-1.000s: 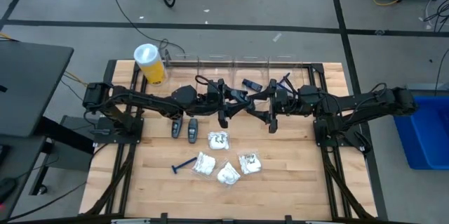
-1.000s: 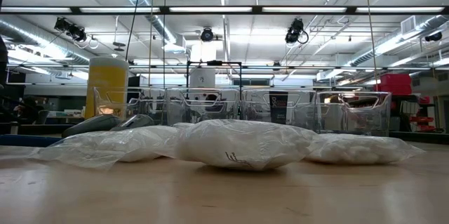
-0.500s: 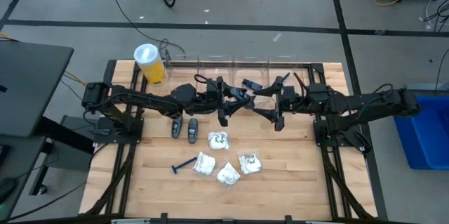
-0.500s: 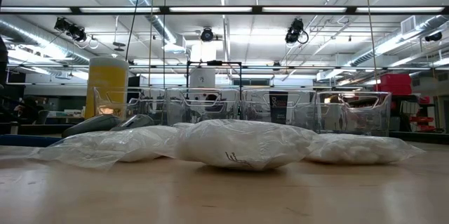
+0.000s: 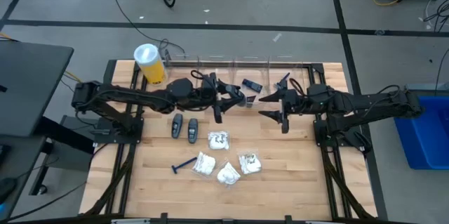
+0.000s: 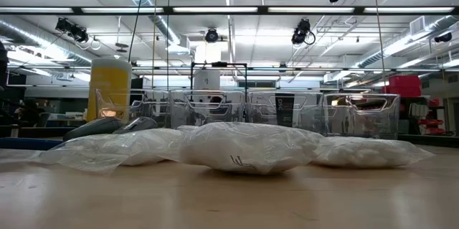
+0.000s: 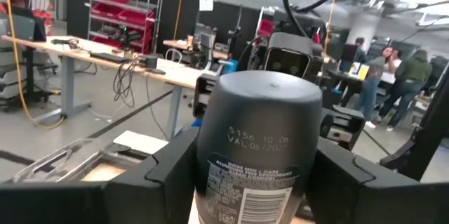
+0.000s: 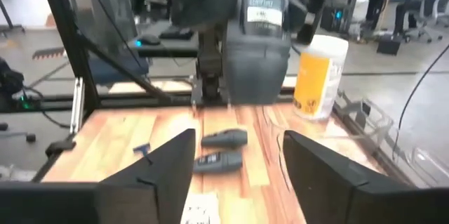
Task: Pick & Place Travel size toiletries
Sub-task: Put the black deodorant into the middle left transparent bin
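Matt grey plastic bottle (image 7: 258, 147); smooth wooden table (image 5: 295, 175).

Robotics lab/workshop: exposed ducts (image 6: 43, 31); red parts bins (image 7: 112, 6); workbenches (image 7: 91, 59).

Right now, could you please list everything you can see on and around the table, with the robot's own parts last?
White plastic packets: four, white, clustered at the table's near middle.
Blue razor: one, blue, left of the packets.
Dark grey pieces: two, dark grey, side by side above the razor.
Dark grey stick: one, dark grey, labelled, held in the left gripper.
Yellow cylinder: one, yellow with white lid, far left corner.
Clear bins: a row, clear, along the far edge.
Left gripper: dark, raised above the table's middle, shut on the stick.
Right gripper: dark, facing it, open, holding nothing.
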Robot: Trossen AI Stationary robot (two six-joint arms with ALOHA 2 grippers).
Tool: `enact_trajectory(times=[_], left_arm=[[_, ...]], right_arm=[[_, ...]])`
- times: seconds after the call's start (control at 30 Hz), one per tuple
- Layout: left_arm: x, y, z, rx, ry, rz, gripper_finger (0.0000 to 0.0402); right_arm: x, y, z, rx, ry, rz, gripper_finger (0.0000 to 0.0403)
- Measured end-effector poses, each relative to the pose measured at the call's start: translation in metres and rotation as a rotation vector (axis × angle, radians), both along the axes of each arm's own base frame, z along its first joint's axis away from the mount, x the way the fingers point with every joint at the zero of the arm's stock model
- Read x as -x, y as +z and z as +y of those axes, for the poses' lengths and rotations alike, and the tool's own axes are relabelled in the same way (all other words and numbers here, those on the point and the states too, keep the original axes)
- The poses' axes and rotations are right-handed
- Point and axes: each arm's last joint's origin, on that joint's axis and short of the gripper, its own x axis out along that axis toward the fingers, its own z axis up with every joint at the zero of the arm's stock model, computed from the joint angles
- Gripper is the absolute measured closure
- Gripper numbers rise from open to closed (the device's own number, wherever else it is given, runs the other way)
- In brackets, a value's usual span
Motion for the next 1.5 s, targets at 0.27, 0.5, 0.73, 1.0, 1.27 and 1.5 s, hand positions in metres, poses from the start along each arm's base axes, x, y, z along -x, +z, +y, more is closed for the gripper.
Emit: enact_trajectory(times=[0.27, 0.5, 0.73, 1.0, 1.27, 1.5], left_arm=[[0.002, -0.011, 0.012, 0.014, 0.019, 0.131, 0.0187], [0.004, -0.022, 0.026, 0.029, 0.035, 0.249, 0.0186], [0.009, -0.027, 0.053, 0.039, 0.113, 0.295, 0.0183], [0.02, -0.034, 0.088, 0.044, 0.225, 0.372, 0.0183], [0.032, -0.056, 0.108, 0.107, 0.289, 0.583, 0.0184], [0.04, -0.064, 0.115, 0.139, 0.335, 0.654, 0.0185]], right_arm=[[0.002, -0.008, 0.0, 0.003, 0.001, 0.088, 0.025], [0.002, -0.009, 0.0, 0.003, 0.0, 0.098, 0.0295], [0.003, -0.013, 0.0, 0.012, 0.001, 0.137, 0.0321], [0.006, -0.02, -0.001, 0.024, -0.036, 0.217, 0.0343], [0.006, -0.022, -0.002, 0.023, -0.061, 0.238, 0.0346], [0.006, -0.023, -0.003, 0.036, -0.104, 0.247, 0.0348]])
